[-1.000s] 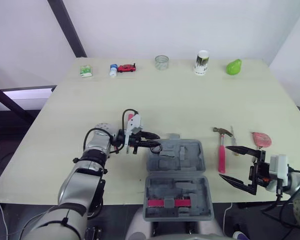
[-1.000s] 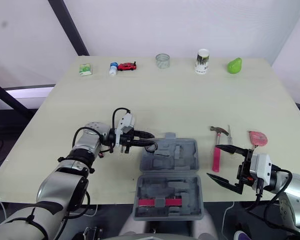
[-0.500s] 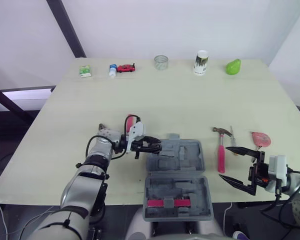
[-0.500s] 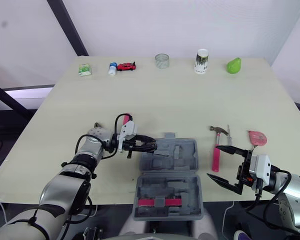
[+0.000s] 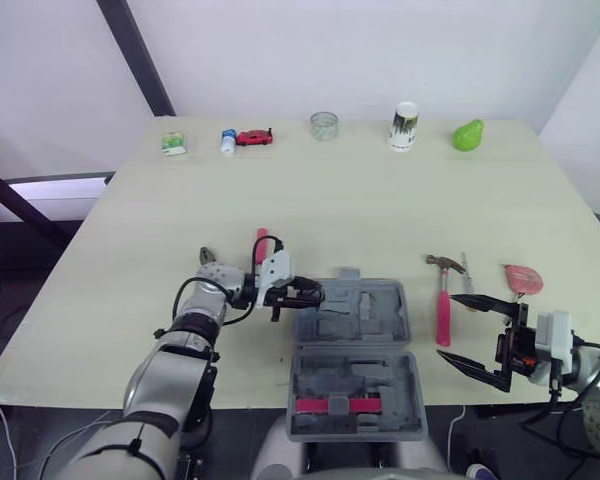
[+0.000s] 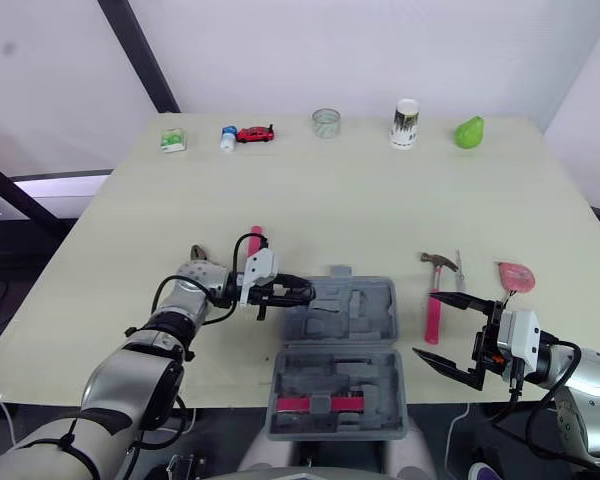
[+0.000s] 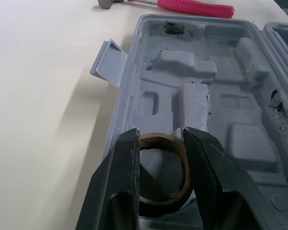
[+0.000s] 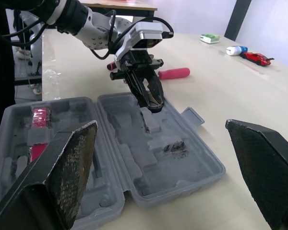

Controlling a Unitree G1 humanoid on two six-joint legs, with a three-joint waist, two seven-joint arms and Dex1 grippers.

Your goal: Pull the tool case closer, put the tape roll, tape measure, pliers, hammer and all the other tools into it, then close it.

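Okay, left gripper [image 7: 162, 140] reaches out low and level over the left edge of the far half of the one open grey tool case [image 5: 356, 345], pinching one brown tape roll [image 7: 159, 209]. Right gripper [image 5: 452, 327] hovers, fingers spread wide, near the one pink-handled hammer [image 5: 443, 305].

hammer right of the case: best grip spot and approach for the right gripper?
Take the hammer on its pink handle, around mid-length or nearer the robot, coming from above with the jaws across the handle's width. It lies flat with its head away from the robot. A thin tool lies close beside the head end. The right gripper is open nearby.
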